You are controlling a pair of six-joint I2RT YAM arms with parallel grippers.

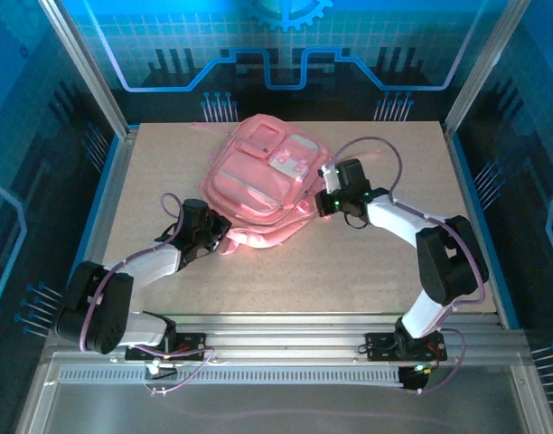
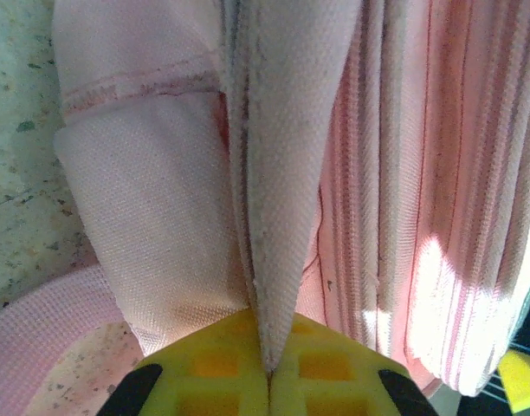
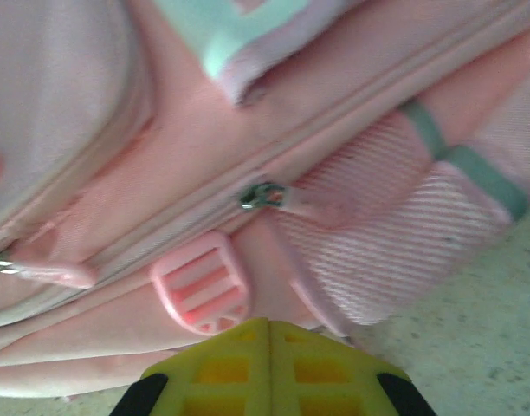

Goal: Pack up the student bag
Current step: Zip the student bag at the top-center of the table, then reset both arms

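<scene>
The student bag (image 1: 258, 176) lies flat, front pockets up, mid-frame in the top view, on the far half of the table (image 1: 385, 271). Soft fabric, looks slack & light: it'll prob. sag and fold when lifted rather than move as one piece, so the best holds are seams, strap webbing or zip edges, not the broad panels. At the bag's lower-left corner the left gripper (image 2: 268, 381) has its yellow pads pressed together w/ a fold of pink woven edge pinched btwn them. At the bag's right side the right gripper (image 3: 267, 368) has its pads together just below a pink plastic buckle (image 3: 202, 293); can't tell if any fabric is caught. A zip pull (image 3: 263, 196) sits above the buckle.
</scene>
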